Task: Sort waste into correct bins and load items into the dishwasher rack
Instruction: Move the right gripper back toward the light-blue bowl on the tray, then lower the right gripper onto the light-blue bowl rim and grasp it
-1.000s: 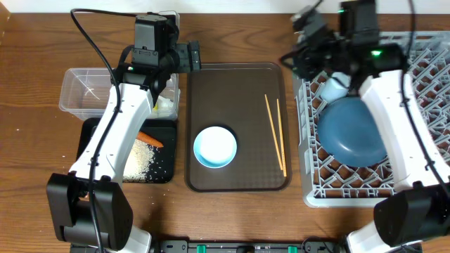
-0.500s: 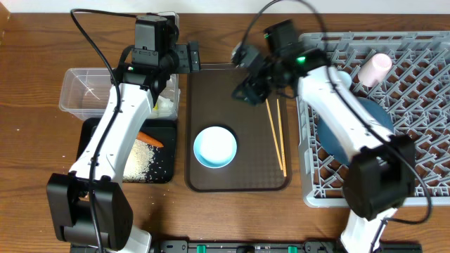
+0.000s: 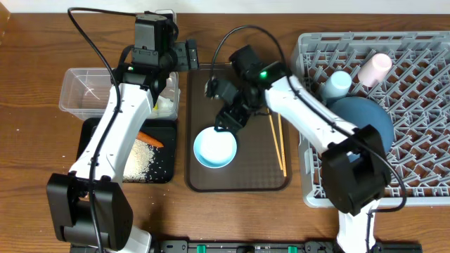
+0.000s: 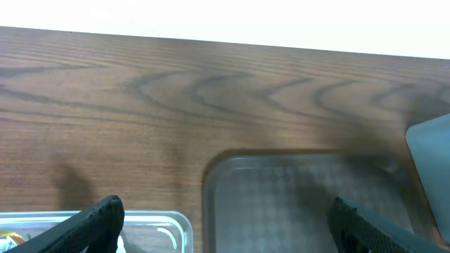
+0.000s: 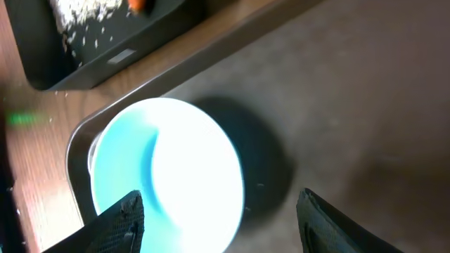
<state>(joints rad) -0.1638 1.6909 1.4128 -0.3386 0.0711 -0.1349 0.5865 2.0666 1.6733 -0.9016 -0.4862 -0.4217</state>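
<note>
The two chopsticks (image 3: 280,149) lie side by side on the right part of the brown serving tray (image 3: 239,180), their long axis running from the far edge toward the near edge, tips slanting slightly right at the near end; their far ends are hidden under the right arm. Left of them on the same tray the white bowl (image 3: 215,147) sits upright, its pale blue inside facing up. The right gripper (image 3: 226,116) hangs just above the bowl's far rim with its fingers spread and nothing between them. The left gripper (image 3: 188,56) is spread wide and empty above the tray's far left corner. In the grey rack (image 3: 422,105) at the right, the dark blue bowl lies upside down, the light blue cup (image 3: 337,84) stands beside it, and the pinkish cup (image 3: 375,68) lies tilted, pointing toward the far right. On the left, the clear tub (image 3: 84,91) sits behind the black tray (image 3: 91,137), which holds rice (image 3: 144,158) and a carrot (image 3: 149,139) lying diagonally. Everything rests on a dark wooden table (image 3: 28,154); a pale wall (image 4: 225,17) runs behind it.
</note>
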